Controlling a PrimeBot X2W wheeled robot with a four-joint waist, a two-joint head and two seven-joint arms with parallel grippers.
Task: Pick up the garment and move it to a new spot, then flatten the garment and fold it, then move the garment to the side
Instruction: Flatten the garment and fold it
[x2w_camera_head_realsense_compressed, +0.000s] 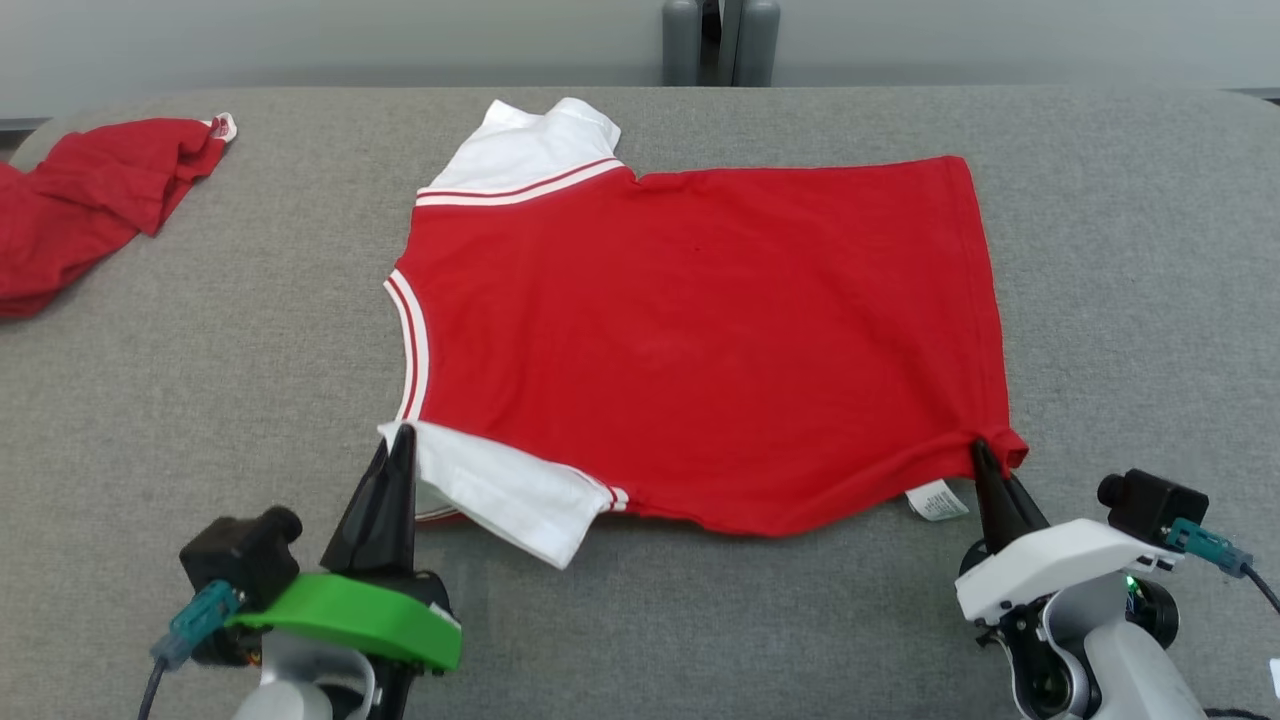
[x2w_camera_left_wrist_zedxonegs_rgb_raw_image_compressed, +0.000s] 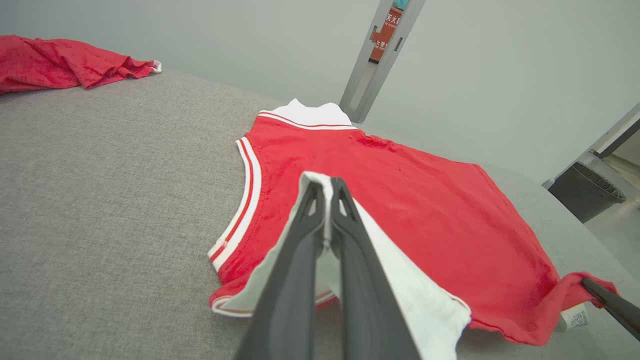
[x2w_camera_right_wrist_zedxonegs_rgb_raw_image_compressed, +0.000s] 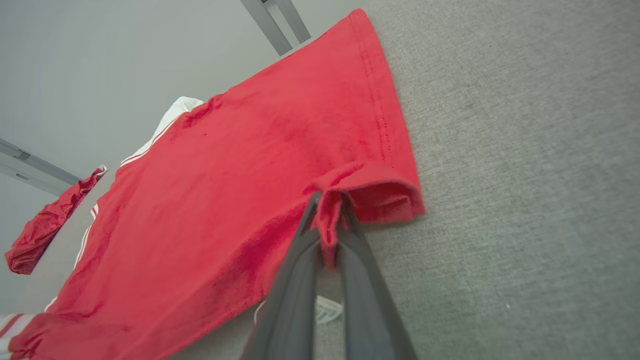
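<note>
The red garment (x2w_camera_head_realsense_compressed: 700, 330), a shirt with white sleeves and red-and-white striped trim, lies spread almost flat in the middle of the grey padded table (x2w_camera_head_realsense_compressed: 200, 400), neck end toward the robot's left and hem toward its right. Its near white sleeve (x2w_camera_head_realsense_compressed: 500, 495) lies angled along the near edge, and the left gripper (x2w_camera_head_realsense_compressed: 400, 440) has its two dark fingers pressed together on that sleeve's edge. The right gripper (x2w_camera_head_realsense_compressed: 985, 450) is clamped tight on the near hem corner, which is bunched into a small raised fold. A white care label (x2w_camera_head_realsense_compressed: 937, 500) pokes out on the table just beside it. A crumpled red cloth (x2w_camera_head_realsense_compressed: 90, 210) sits at the far left, well apart, and grey posts (x2w_camera_head_realsense_compressed: 720, 40) stand beyond the far edge
</note>
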